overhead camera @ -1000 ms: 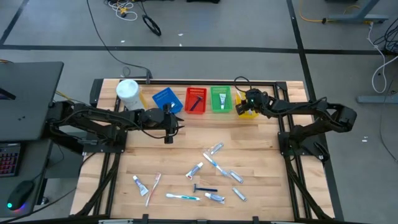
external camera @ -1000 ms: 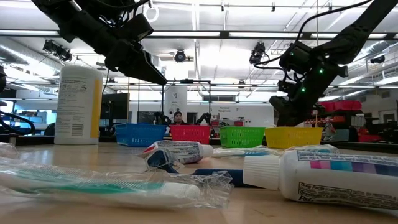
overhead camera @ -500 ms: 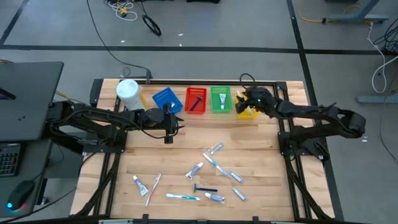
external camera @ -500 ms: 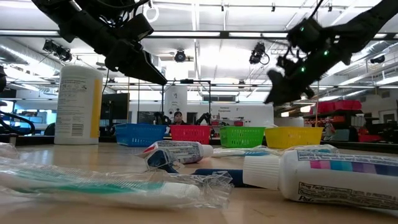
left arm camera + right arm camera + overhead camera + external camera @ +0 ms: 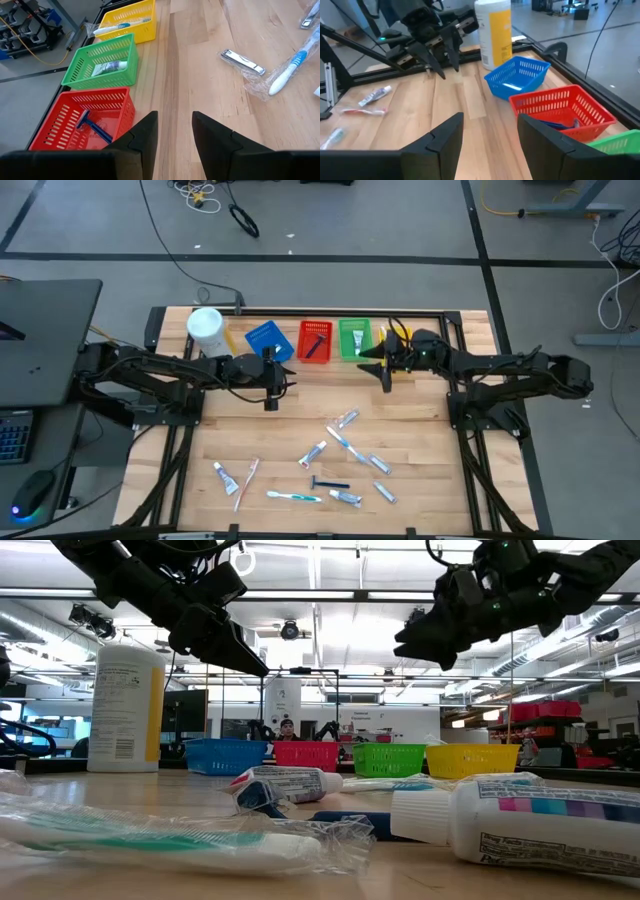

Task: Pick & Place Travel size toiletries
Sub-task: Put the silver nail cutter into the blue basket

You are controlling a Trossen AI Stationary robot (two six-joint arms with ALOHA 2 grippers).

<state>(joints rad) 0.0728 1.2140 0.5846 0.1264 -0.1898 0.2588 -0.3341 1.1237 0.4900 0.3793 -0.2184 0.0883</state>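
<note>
1. My right arm reaches in low from the counter's right edge, with my right fingers raised in the air just in front of the green basket, pointing across the counter toward my other arm.
2. Those right fingers stand open with nothing between them.
3. My left arm stretches in from the left edge, and my left fingers hang above bare wood just in front of the blue basket, parted and empty.
4. The baskets line the far edge: blue, red basket, green, then the yellow basket mostly hidden under my right arm. A white canister stands left of the blue basket.
5. The green basket holds a toothpaste tube, the red one a razor, the yellow one a toothbrush.
6. The remaining toiletries lie scattered well in front of the green basket, near the counter's front edge, with two more pieces off to the left of them.
7. Between the basket row and that scatter runs a wide band of open wood.
</note>
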